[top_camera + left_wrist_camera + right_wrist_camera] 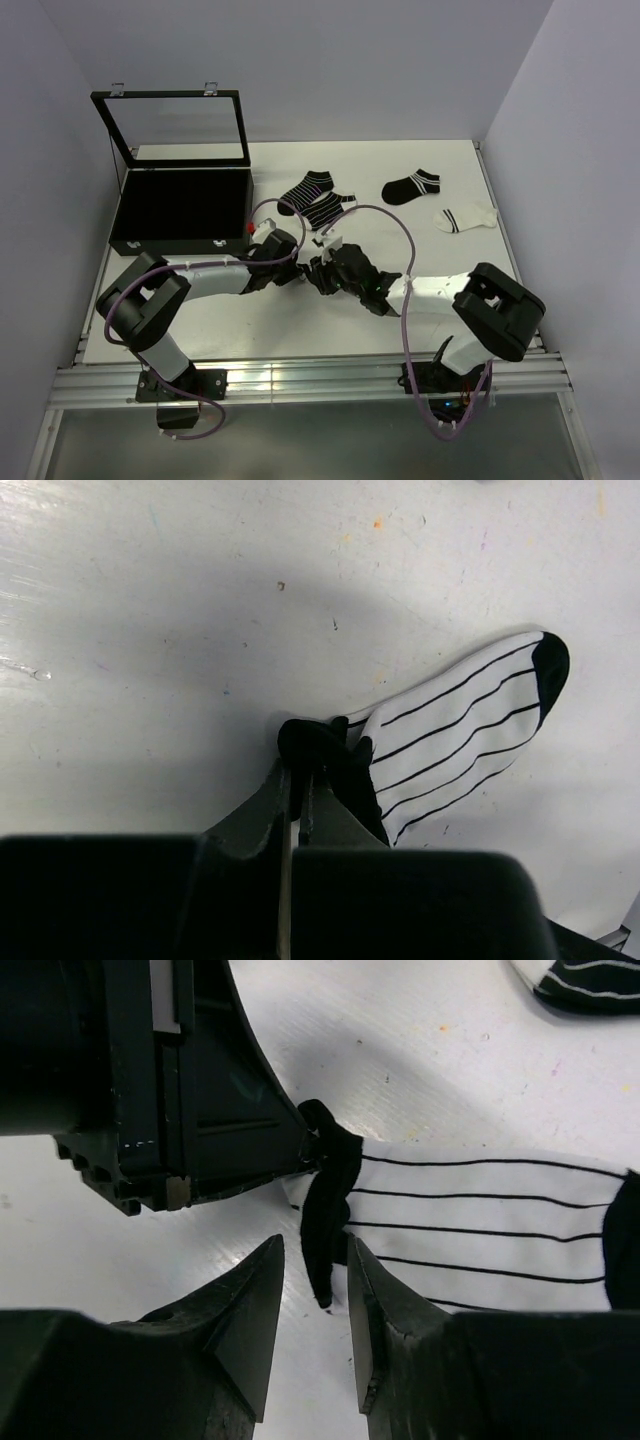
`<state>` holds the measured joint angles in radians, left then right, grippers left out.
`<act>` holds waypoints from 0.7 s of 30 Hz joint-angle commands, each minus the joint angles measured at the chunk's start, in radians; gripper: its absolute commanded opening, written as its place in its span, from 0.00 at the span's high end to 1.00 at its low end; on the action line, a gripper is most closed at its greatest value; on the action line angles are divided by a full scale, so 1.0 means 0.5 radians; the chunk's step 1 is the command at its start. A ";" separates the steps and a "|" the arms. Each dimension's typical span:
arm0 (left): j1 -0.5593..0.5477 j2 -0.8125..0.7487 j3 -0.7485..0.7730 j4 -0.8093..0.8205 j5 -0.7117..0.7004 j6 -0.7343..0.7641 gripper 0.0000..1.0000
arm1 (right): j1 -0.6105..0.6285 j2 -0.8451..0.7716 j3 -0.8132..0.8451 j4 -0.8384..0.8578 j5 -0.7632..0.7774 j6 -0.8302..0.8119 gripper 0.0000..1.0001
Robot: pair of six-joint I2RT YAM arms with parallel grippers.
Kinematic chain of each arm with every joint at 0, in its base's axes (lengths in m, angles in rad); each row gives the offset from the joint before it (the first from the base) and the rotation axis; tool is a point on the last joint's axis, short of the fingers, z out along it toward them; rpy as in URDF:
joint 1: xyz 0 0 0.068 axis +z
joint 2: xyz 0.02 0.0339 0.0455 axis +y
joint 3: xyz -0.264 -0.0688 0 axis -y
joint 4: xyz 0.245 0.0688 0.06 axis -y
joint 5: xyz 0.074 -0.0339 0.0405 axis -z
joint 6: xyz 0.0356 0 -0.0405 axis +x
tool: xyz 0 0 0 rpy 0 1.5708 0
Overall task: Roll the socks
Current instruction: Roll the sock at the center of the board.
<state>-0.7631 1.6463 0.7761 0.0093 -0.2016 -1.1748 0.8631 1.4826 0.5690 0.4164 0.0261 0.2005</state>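
A white sock with thin black stripes (460, 730) lies flat on the table, its black cuff (325, 1195) bunched up. My left gripper (300, 770) is shut on the upper end of that cuff, and the right wrist view shows it pinching there (312, 1150). My right gripper (315, 1260) stands open with the lower end of the cuff hanging between its fingertips, untouched by either. In the top view both grippers meet at mid-table, left gripper (303, 266) and right gripper (323, 272), hiding the sock beneath them.
Two black socks with white stripes (313, 197) lie just beyond the grippers. Another black sock (411, 186) and a white sock (465, 217) lie at the back right. An open black case (180, 205) with a raised lid stands at the back left.
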 commanded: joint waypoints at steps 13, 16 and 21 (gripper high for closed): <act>-0.008 -0.037 0.049 -0.243 -0.005 0.045 1.00 | 0.268 0.290 0.077 0.376 0.472 -0.257 0.65; -0.008 -0.044 0.046 -0.246 -0.005 0.045 1.00 | 0.271 0.330 0.077 0.407 0.472 -0.266 0.62; -0.008 -0.059 0.043 -0.252 0.004 0.039 1.00 | 0.271 0.428 0.114 0.373 0.491 -0.260 0.59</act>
<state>-0.7628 1.6394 0.7918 -0.0471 -0.2001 -1.1709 0.9909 1.6756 0.5919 0.5644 0.2443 0.0807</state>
